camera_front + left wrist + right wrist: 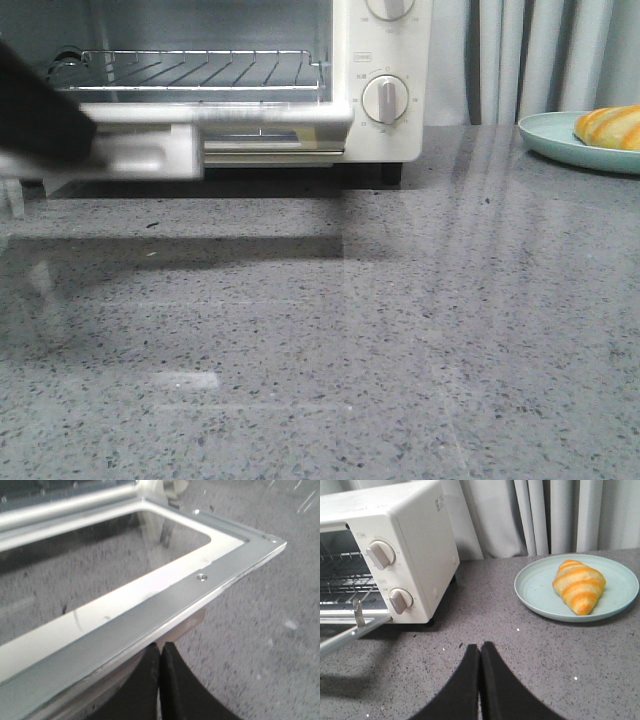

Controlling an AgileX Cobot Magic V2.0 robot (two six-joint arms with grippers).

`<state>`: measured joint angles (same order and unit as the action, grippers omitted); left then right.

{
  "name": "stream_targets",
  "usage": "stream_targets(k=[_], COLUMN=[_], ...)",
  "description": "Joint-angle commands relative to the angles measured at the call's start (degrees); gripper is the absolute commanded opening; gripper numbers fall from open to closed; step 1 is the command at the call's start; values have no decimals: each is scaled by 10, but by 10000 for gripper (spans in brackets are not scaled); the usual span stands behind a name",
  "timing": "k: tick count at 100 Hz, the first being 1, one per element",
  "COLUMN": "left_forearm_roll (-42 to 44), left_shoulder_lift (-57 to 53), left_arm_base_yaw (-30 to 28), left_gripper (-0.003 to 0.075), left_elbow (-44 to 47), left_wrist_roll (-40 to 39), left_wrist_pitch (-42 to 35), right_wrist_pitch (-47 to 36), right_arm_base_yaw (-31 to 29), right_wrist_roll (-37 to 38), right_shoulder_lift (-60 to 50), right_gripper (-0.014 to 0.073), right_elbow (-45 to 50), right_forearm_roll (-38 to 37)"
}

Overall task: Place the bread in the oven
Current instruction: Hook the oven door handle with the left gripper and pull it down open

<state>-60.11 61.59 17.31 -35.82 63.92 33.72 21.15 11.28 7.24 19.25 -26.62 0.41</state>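
Observation:
The white oven stands at the back left with its glass door dropped open and the wire rack showing inside. The bread, golden with cream stripes, lies on a pale green plate at the far right. My left arm reaches in from the left, blurred, to the door's front edge. My left gripper is shut, its tips against the silver handle under the door frame. My right gripper is shut and empty above the counter, short of the bread and to the right of the oven.
Grey speckled counter runs from the oven to the front edge. Pale curtains hang behind. The plate sits to the right of the oven. The open door juts forward over the counter.

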Motion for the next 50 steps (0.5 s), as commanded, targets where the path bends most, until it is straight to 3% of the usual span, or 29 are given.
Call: stream_targets(k=[1,26,50], left_forearm_roll=[-15,-13,-11], left_shoulder_lift=[-4,-4,-4], left_arm_base_yaw=[3,3,3], left_gripper=[-21,-22,-22], left_elbow=[-4,11,11], left_wrist_roll=[-2,-2,-2], left_wrist_pitch=[-37,-40,28], right_wrist_pitch=[-59,-60,-69], right_arm_base_yaw=[-4,-4,-4], right_wrist_roll=[-5,-5,-5], right_shoulder_lift=[11,11,11], right_gripper=[-69,-69,-69], right_elbow=[-21,-21,-21], right_forearm_roll=[-4,-4,-7])
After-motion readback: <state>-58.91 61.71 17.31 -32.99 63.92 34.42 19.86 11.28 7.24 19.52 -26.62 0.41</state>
